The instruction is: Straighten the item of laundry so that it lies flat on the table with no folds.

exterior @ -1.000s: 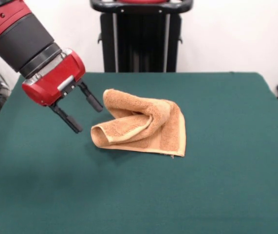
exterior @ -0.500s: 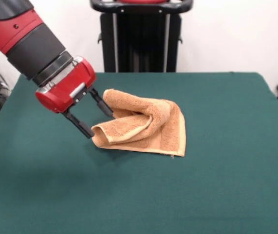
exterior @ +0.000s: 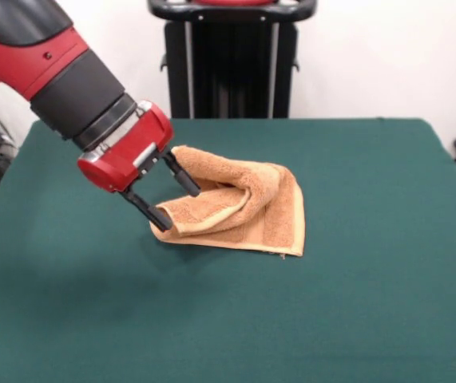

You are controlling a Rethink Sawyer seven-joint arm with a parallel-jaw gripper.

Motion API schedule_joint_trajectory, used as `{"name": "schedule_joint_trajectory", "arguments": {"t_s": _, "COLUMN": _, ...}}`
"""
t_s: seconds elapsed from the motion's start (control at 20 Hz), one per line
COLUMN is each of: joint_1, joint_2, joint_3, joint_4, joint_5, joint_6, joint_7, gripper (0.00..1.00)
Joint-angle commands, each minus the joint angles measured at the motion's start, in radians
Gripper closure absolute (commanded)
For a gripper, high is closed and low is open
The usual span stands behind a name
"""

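**Folded towel on green worktop, robot end effector at its edge**

An orange-tan terry-cloth towel (exterior: 239,209) lies a little left of the middle of the worktop (exterior: 355,319), nearer the far side than the near side. It is not flat: the cloth is doubled over on itself, with a thick rolled fold rising along its far edge and curving down toward the right. A looser flap sits in front, its paler woven band showing along the lip. The lower right corner lies flat against the dark green cloth.

The end effector (exterior: 175,199) has come in at the towel's left end. Its two black fingers (exterior: 183,177) stand apart, one on the far side of the left fold and one on the near side, so that the fold sits between them; whether they touch the cloth cannot be told. The red head slants down from the upper left, joined to a black and red arm (exterior: 60,64).

Behind the worktop stands a black pedestal (exterior: 231,60) against a white wall
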Motion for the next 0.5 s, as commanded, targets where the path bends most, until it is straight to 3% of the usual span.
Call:
{"name": "schedule_joint_trajectory", "arguments": {"t_s": 0.05, "joint_1": 0.077, "joint_2": 0.003, "joint_3": -0.110, "joint_4": -0.043, "joint_5": -0.065, "joint_6": 0.095, "joint_7": -0.204, "gripper": 0.00}}
{"name": "schedule_joint_trajectory", "arguments": {"t_s": 0.5, "joint_1": 0.125, "joint_2": -0.047, "joint_3": -0.181, "joint_4": -0.088, "joint_5": -0.133, "joint_6": 0.142, "joint_7": -0.184, "gripper": 0.00}}
